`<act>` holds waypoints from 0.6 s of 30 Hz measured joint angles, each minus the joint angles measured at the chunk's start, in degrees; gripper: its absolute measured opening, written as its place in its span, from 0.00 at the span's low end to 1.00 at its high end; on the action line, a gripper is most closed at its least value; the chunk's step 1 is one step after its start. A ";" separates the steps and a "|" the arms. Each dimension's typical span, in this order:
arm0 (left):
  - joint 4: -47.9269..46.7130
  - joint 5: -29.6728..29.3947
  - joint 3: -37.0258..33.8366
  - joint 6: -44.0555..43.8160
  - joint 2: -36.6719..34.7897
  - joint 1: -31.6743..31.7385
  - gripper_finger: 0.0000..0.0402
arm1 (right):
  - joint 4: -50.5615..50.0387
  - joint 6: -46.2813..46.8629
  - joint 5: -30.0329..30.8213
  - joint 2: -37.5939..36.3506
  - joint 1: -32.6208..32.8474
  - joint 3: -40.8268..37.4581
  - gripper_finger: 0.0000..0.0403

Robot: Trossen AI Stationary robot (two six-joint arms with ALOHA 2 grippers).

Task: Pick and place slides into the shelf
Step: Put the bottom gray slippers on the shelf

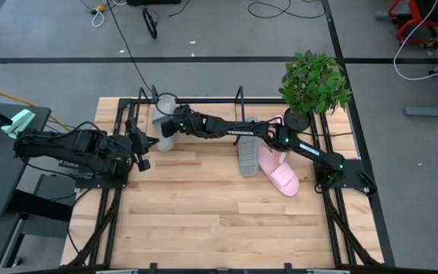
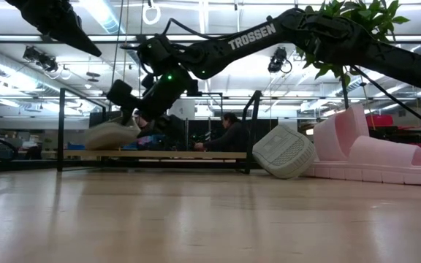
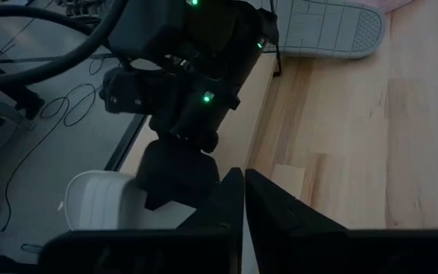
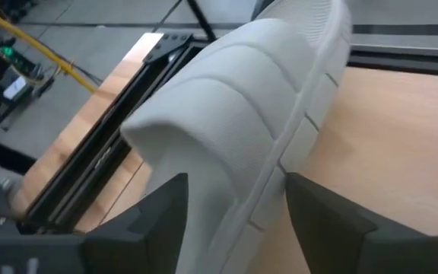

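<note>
Your task is about one quarter complete at best. One grey foam slip-on sandal (image 1: 166, 134) stands at the low black thin-wire rack (image 1: 238, 99), at about ten o'clock on the wooden desk (image 1: 204, 213), tipped against the rack's left end; whether it is fully seated I cannot tell. The right pincer (image 4: 234, 221) is at that sandal, its fingers apart on either side of the strap and not clamped. Three remain outside the rack: a second grey ribbed-sole sandal (image 1: 248, 156) near the desk's centre, and the two pale pink foam sandals (image 1: 280, 171) just beside it toward three o'clock. The rest of the rack holds nothing visible. The left pincer (image 3: 243, 205), fingers together and holding nothing, waits near nine o'clock.
</note>
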 joint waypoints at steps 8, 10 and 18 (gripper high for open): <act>0.00 0.00 -0.02 -0.39 0.01 -0.02 0.07 | -0.04 -2.81 -0.91 0.00 -0.04 0.00 0.58; 0.01 0.00 -0.02 -0.64 0.00 -0.02 0.08 | -0.04 -3.03 -1.71 0.00 -0.12 0.00 0.58; 0.02 0.00 -0.04 -0.68 0.01 -0.02 0.07 | -0.02 -5.39 -2.13 0.00 -0.14 0.00 0.59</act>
